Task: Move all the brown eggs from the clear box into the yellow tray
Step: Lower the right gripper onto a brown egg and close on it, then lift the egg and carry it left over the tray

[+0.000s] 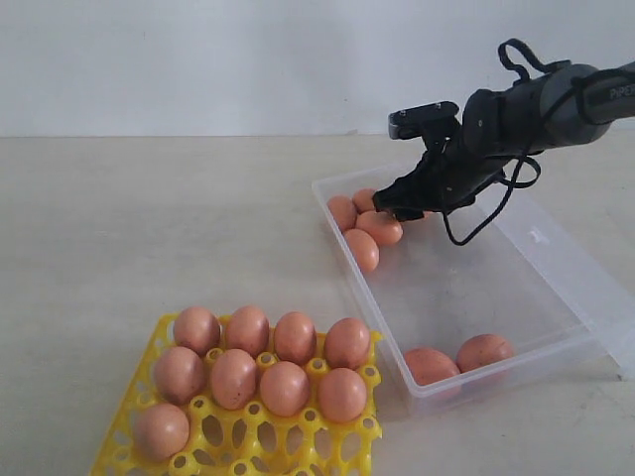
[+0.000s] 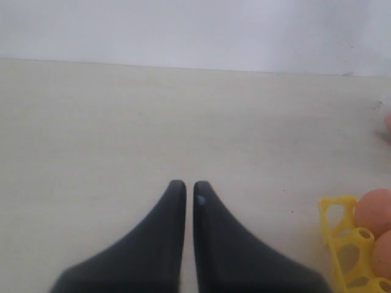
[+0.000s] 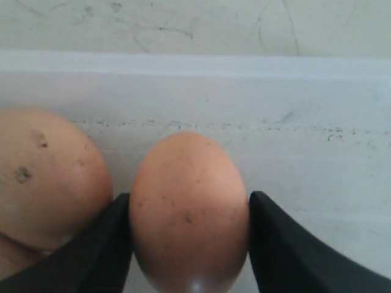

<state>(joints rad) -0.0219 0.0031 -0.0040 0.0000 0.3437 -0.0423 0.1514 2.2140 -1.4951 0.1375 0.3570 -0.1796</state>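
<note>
The right gripper [image 3: 189, 210] is down in the far end of the clear box [image 1: 476, 288], at the box's far-left corner, where a small cluster of brown eggs lies against the wall. Its two black fingers [image 3: 278, 244] are closed against the sides of one brown egg [image 3: 186, 183], spread about as wide as the egg's waist, with both pads touching the shell. The egg's long axis runs along the fingers, blunt end pointing away from the wrist, so the grip sits across the short width. A neighbouring egg [image 3: 49, 171] presses against the outside of one finger. Whether the gripped egg is already off the box floor cannot be told.

The yellow tray [image 1: 212, 405] stands at the near-left part of the desk [image 1: 149, 218], well apart from the gripper and diagonally toward the near edge from it. Eight eggs [image 1: 286, 387] fill its two far rows, a ninth sits at the left end of the next row, and the open cells lie along its near edge. The carry therefore looks set to go up over the box's left wall, then across and down to that near row, and the neighbouring egg may roll as the finger leaves it.

Two more eggs [image 1: 432, 364] rest at the box's near end.

The left gripper [image 2: 185, 186] hangs over bare desk with only a thin slit between its tips, holding nothing, and a corner of the tray is close beside it.
</note>
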